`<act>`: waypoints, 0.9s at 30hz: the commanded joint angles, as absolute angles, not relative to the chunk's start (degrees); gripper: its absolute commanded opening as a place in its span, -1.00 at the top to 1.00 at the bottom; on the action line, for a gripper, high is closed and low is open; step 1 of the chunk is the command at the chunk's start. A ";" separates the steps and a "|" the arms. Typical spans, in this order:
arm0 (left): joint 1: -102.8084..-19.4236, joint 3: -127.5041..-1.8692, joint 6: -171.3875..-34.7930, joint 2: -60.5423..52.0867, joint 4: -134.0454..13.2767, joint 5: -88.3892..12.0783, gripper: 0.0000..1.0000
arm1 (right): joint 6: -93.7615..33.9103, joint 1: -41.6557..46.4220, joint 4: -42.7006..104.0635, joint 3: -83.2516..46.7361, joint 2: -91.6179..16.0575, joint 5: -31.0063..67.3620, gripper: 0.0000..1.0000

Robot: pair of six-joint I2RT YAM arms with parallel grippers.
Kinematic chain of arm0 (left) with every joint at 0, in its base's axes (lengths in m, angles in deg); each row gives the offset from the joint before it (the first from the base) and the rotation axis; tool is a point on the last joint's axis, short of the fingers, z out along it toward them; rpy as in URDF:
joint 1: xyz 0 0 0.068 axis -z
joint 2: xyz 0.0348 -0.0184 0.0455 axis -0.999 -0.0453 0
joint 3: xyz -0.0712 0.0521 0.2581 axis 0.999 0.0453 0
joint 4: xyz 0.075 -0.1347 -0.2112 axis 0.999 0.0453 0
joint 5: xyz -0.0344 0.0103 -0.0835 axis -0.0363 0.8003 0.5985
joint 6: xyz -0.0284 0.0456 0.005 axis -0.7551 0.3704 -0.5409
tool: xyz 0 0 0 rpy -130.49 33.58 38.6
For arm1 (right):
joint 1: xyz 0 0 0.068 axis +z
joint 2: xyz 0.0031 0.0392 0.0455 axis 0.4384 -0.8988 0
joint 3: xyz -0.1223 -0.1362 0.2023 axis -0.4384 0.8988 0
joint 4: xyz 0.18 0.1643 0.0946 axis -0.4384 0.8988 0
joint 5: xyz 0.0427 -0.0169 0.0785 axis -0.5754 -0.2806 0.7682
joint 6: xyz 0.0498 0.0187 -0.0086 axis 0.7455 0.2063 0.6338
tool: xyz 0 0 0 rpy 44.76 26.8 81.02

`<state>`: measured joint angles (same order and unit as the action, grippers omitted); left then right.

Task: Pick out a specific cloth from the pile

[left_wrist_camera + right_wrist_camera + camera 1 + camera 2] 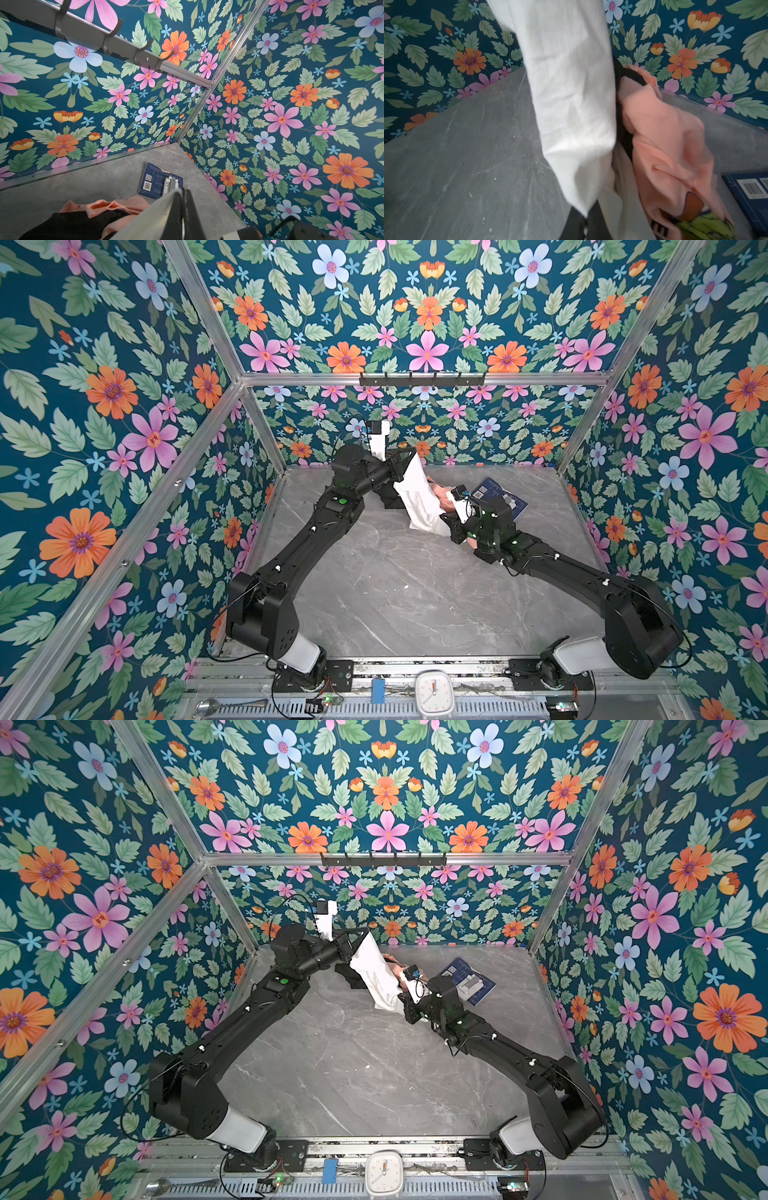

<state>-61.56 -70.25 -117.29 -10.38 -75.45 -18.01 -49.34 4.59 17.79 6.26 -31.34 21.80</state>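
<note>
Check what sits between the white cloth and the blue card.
Between white cloth and blue card: a black garment strip, then the peach-orange printed shirt. Clearest in the right wrist view.

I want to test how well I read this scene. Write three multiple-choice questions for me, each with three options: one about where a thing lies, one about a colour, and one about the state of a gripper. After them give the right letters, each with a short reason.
1. Where on the table does the blue card lie?
A. at the front left corner
B. towards the back right corner
C. in the very middle

2. What colour is the cloth held between the two grippers?
A. white
B. black
C. green

3. What is the right gripper doing?
A. standing open over bare table
B. shut on the blue card
C. shut on the lower end of the cloth

Answers:
1 B: both top views show it flat there, just beyond the right arm.
2 A: it is plain white from the raised left gripper downwards.
3 C: the right wrist view shows its fingers pinching the cloth's end.
</note>
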 commanded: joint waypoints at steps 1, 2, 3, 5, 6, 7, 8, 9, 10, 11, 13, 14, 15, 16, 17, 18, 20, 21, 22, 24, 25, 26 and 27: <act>-61.65 -70.01 -116.37 -10.45 -79.09 -18.35 0.99 | -50.39 4.67 16.77 5.63 -30.00 21.27 1.00; -61.65 -69.88 -116.37 -10.54 -79.02 -18.32 0.99 | -50.41 4.63 16.72 5.54 -29.59 21.14 1.00; -61.65 -69.81 -116.24 -10.57 -79.02 -18.32 0.99 | -50.52 4.64 16.68 5.56 -29.12 21.00 1.00; -61.65 -69.49 -116.10 -10.57 -79.02 -18.51 1.00 | -50.50 4.67 16.49 5.44 -28.34 20.80 1.00; -61.65 -69.29 -116.02 -10.51 -79.02 -18.56 1.00 | -50.42 4.61 16.35 5.25 -27.90 20.78 1.00; -61.65 -69.15 -116.02 -10.44 -79.02 -18.61 1.00 | -50.44 4.62 16.45 5.13 -27.56 20.72 1.00; -61.65 -69.00 -115.93 -10.37 -79.02 -18.77 1.00 | -50.27 4.62 16.28 5.05 -27.21 20.69 1.00; -61.65 -68.85 -115.88 -10.27 -79.10 -18.84 1.00 | -50.11 4.62 16.25 4.95 -26.88 20.62 1.00; -61.65 -68.80 -115.88 -10.19 -79.03 -18.96 1.00 | -50.04 4.67 16.17 4.93 -26.59 20.61 1.00; -61.65 -68.63 -115.84 -10.14 -79.23 -19.11 1.00 | -49.96 4.59 16.08 4.82 -26.33 20.61 1.00; -61.65 -68.53 -115.93 -10.07 -79.43 -19.18 1.00 | -49.88 4.65 15.82 4.57 -25.80 20.52 1.00; -61.65 -68.62 -115.93 -10.15 -79.54 -19.16 1.00 | -49.91 4.65 15.87 4.51 -25.45 20.47 1.00; -61.65 -68.71 -116.01 -10.16 -79.63 -19.18 1.00 | -49.91 4.61 15.88 4.31 -25.27 20.43 1.00; -61.65 -68.79 -116.10 -10.23 -79.74 -19.20 1.00 | -49.89 4.64 15.80 4.10 -24.98 20.34 1.00; -61.65 -68.96 -116.06 -10.19 -79.81 -19.21 1.00 | -49.91 4.62 15.89 4.07 -24.66 20.26 1.00; -61.65 -69.13 -116.06 -10.17 -79.89 -19.20 1.00 | -49.83 4.67 15.80 3.94 -24.38 20.21 1.00; -61.65 -69.32 -116.01 -10.24 -79.87 -19.22 0.99 | -49.82 4.61 15.80 3.73 -23.83 20.17 1.00; -61.65 -69.41 -115.95 -10.22 -79.89 -19.31 0.99 | -49.78 4.59 15.86 3.61 -23.57 20.01 1.00; -61.65 -69.50 -116.01 -10.32 -79.97 -19.31 0.99 | -49.81 4.67 15.87 3.52 -23.30 19.99 1.00; -61.65 -69.72 -116.01 -10.39 -79.98 -19.18 0.99 | -49.81 4.60 15.88 3.29 -22.65 19.86 1.00; -61.65 -69.81 -116.09 -10.50 -79.96 -19.14 0.99 | -49.87 4.61 15.84 3.19 -22.31 19.74 1.00; -61.65 -69.91 -116.10 -10.46 -79.98 -18.96 0.99 | -49.86 4.63 15.88 3.02 -22.02 19.60 1.00; -61.65 -69.94 -116.10 -10.55 -79.98 -18.89 0.99 | -49.89 4.65 15.85 2.84 -21.73 19.55 1.00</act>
<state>-61.56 -69.35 -116.48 -10.55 -77.18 -19.10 -49.73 4.59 18.04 3.69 -22.53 19.94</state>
